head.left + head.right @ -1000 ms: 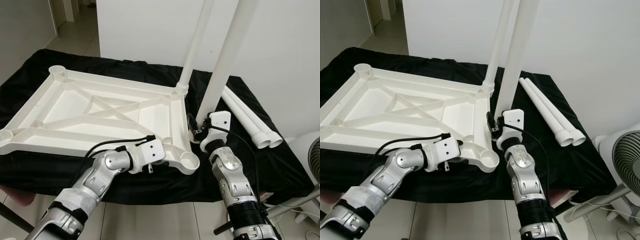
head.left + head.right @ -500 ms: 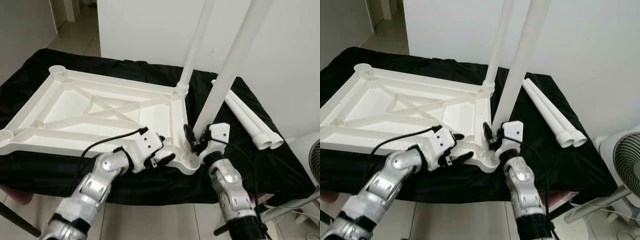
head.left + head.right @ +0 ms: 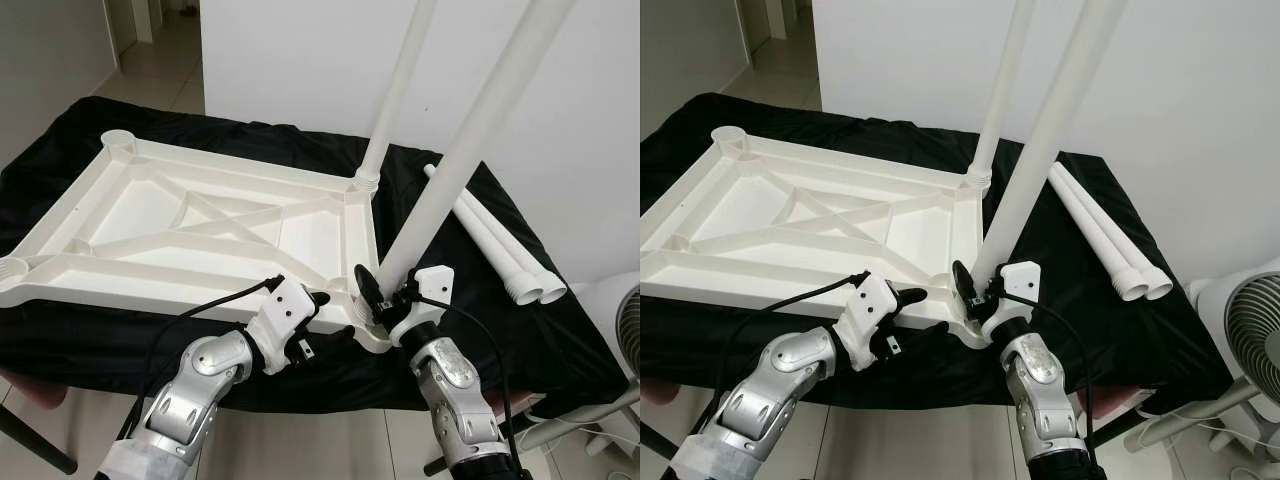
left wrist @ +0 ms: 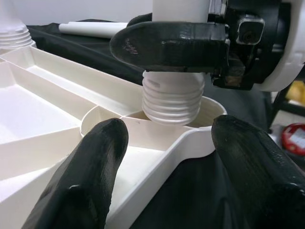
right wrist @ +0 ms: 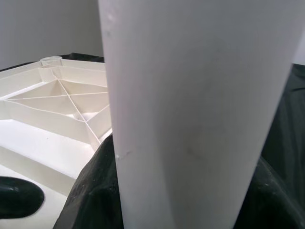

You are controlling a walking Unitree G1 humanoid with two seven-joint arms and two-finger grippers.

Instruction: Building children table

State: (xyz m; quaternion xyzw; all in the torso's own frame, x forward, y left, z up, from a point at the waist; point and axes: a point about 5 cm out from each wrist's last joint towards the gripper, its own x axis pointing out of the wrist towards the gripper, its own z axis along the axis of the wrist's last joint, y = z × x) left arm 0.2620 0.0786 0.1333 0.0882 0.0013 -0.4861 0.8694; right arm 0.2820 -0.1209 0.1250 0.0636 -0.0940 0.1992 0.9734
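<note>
A white plastic children's table top (image 3: pixel 200 225), ribbed on its underside, lies upside down on a desk (image 3: pixel 560 350) draped in black cloth. One long white plastic tube leg (image 3: pixel 392 95) already stands upright in the corner socket at the frame's 1 o'clock corner. Two more white tube legs (image 3: pixel 495 240) lie side by side on the cloth, well apart from the frame toward 3 o'clock, their open ends pointing to the desk's near edge.

The right pincer (image 3: pixel 378 292) is clamped around the lower part of a second long white tube leg (image 3: pixel 470 140), which leans up and away toward 1 o'clock. Its black fingers (image 4: pixel 171 45) wrap the tube just above the ribbed threaded end (image 4: pixel 172 102). That threaded end sits at the mouth of the round corner socket (image 4: pixel 207 114) at the frame's 5 o'clock corner, tilted rather than straight; how deep it has gone in cannot be told.

The left pincer (image 3: pixel 325 320) is spread wide at the same corner, just to the 9 o'clock side of the right pincer. In the left wrist view its two black fingertips (image 4: pixel 86 176) straddle the socket's outer rim, one on each side, near the white plastic; whether they touch it cannot be told. The socket and the threaded end lie between and just beyond them.

A white standing fan (image 3: pixel 1245 340) shows at the 4 o'clock edge, beside the desk
</note>
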